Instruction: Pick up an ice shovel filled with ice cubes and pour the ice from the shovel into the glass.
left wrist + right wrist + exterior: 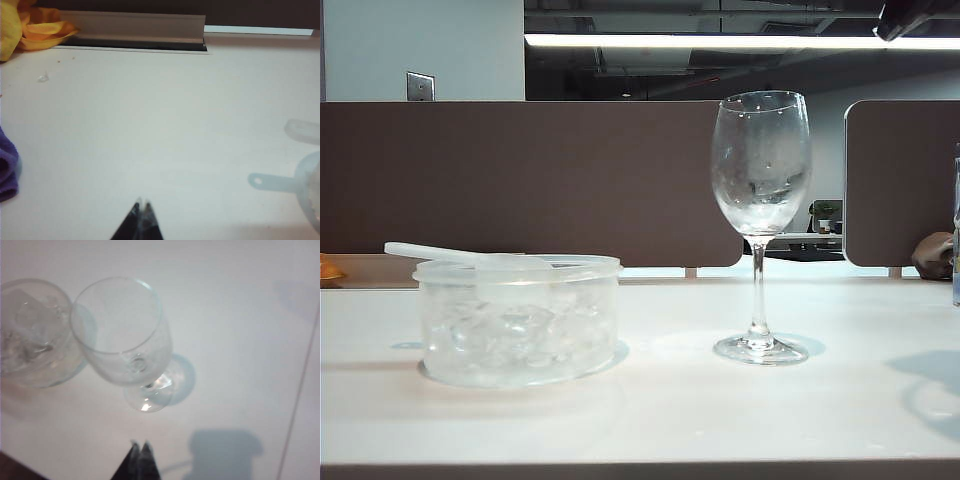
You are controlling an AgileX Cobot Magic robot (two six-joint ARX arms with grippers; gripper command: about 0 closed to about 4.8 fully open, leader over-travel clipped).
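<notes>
Our left gripper (144, 210) shows in the left wrist view as two dark fingertips pressed together into one point, closed on nothing. It hangs over bare white table (150, 130). Off to one side of it, well apart, we see the handle end of the ice shovel (272, 183), translucent with a small hole at its tip, leading to the rim of the round clear tub (311, 187) at the frame's edge. Beyond the gripper, far across the table, a yellow cloth (30, 27) lies by a grey rail, and a purple cloth (7, 167) sits at the opposite side from the shovel. A tiny clear fragment (43, 77) lies on the table near the yellow cloth.

Our right gripper (141, 450) also shows its two fingertips meeting in a narrow point, shut and empty. It hovers high above the table, looking down. Ahead of it and near stands the glass (120, 330), upright, its open rim facing the camera and its round foot (147, 397) closer to the gripper. Just beyond the glass sits the tub with the ice cubes (30, 330) heaped inside. The gripper's shadow falls on the table beside the fingertips.

In the exterior view only the right gripper appears, at the top-right corner. The shovel rests across the tub's rim, its handle (425, 251) jutting past the side away from the glass. The fogged, droplet-marked glass stands apart from the tub.
</notes>
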